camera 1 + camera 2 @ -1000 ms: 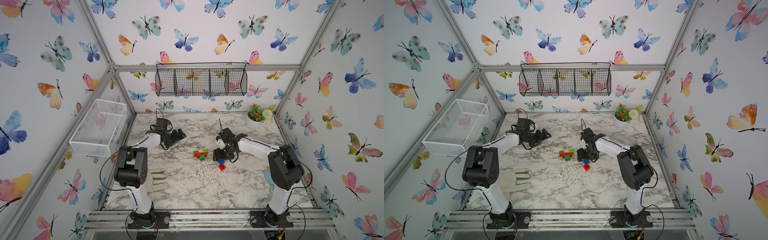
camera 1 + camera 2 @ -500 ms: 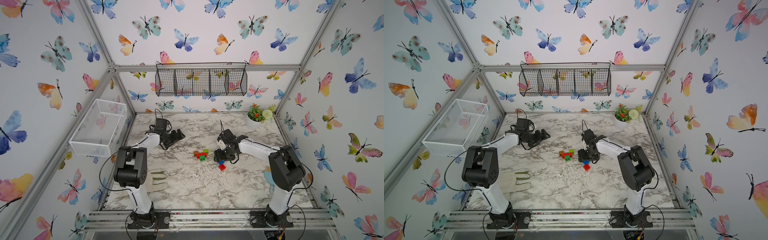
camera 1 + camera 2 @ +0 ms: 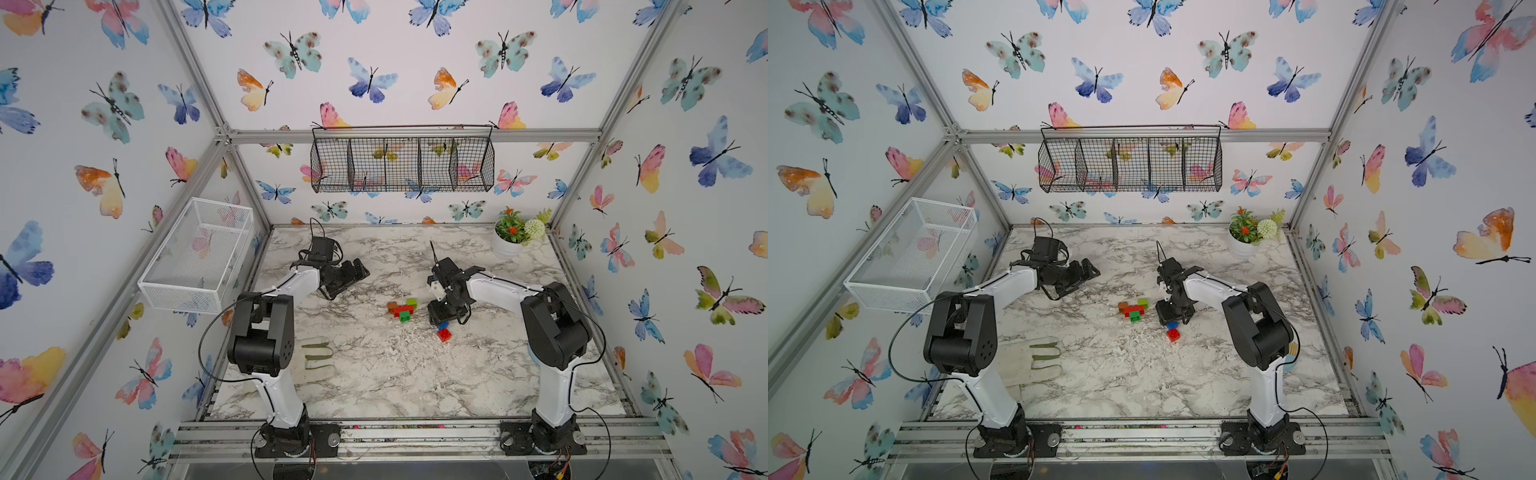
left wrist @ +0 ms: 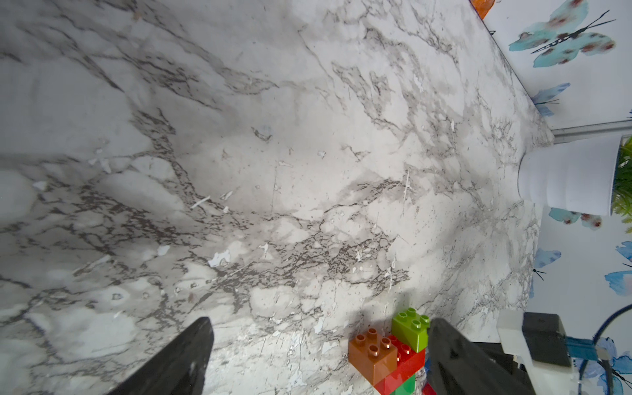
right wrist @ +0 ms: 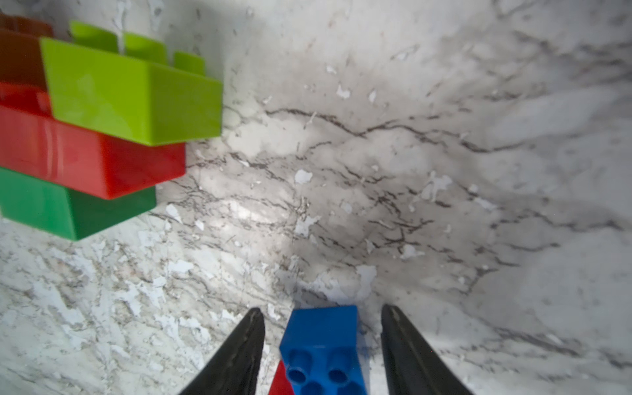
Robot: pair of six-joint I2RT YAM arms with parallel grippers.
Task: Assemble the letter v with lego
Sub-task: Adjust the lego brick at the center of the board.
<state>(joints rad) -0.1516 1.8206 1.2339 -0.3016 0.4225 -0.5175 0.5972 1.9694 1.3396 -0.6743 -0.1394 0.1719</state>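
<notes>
The letter v cluster [image 3: 402,309] lies mid-table in both top views [image 3: 1133,311]: an orange brick [image 4: 371,352] and a lime brick [image 5: 130,95] on a long red brick [image 5: 85,157], with a dark green brick [image 5: 68,208] below. To its right, a blue brick [image 5: 323,342] lies against a square red brick [image 3: 444,335]. My right gripper [image 5: 322,309] points down over the blue brick, open, a finger on each side with a gap at both. My left gripper [image 4: 320,323] hovers wide open and empty left of the cluster.
A white glove [image 3: 1030,361] lies at the front left by the left arm's base. A potted plant [image 3: 509,241] stands at the back right corner. A white wire basket [image 3: 199,253] hangs on the left wall and a black one [image 3: 401,160] on the back wall.
My right gripper has sunk slightly over the blue brick and its jaws have drawn closer together. The left arm and the cluster have not moved.
</notes>
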